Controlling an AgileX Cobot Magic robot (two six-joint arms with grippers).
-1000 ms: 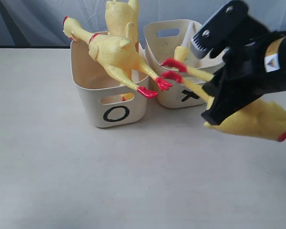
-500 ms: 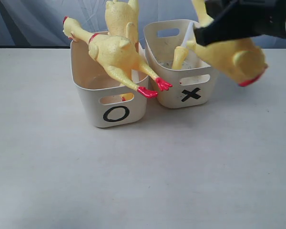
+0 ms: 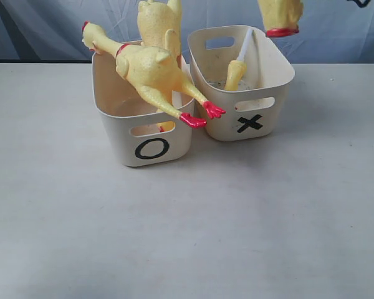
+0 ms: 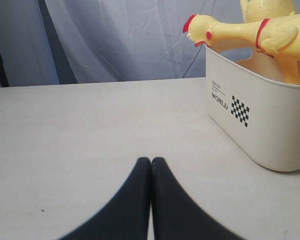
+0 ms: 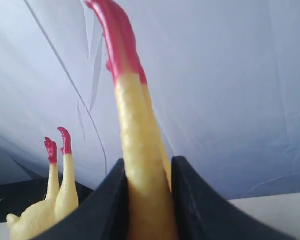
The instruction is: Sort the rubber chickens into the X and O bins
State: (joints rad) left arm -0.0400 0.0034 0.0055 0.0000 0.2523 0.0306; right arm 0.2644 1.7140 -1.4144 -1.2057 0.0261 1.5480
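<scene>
Right gripper (image 5: 149,172): fingers pinched on the legs of the held chicken (image 5: 134,115), red feet pointing away from the wrist. In the exterior view, that held chicken (image 3: 279,12) hangs in the air, red neck band lowest, over the far right corner of the X bin (image 3: 249,118) and clear of its rim. The gripper itself I can't make out there.

Left gripper (image 4: 151,165): fingers pressed together, nothing between them, low over bare counter (image 4: 90,130). The O bin (image 4: 255,120) is near it, off to one side, not touching.

Both bins stand toward the far edge of the counter, near its middle, O bin (image 3: 149,134) just beside the X bin on the left-edge side. A draped chicken (image 3: 153,71) lies across the O bin's rim, its feet reaching toward the X bin. An upright chicken (image 3: 159,22) stands behind it. The small chicken (image 3: 235,73) with its white tube (image 3: 245,43) leans inside the X bin.
</scene>
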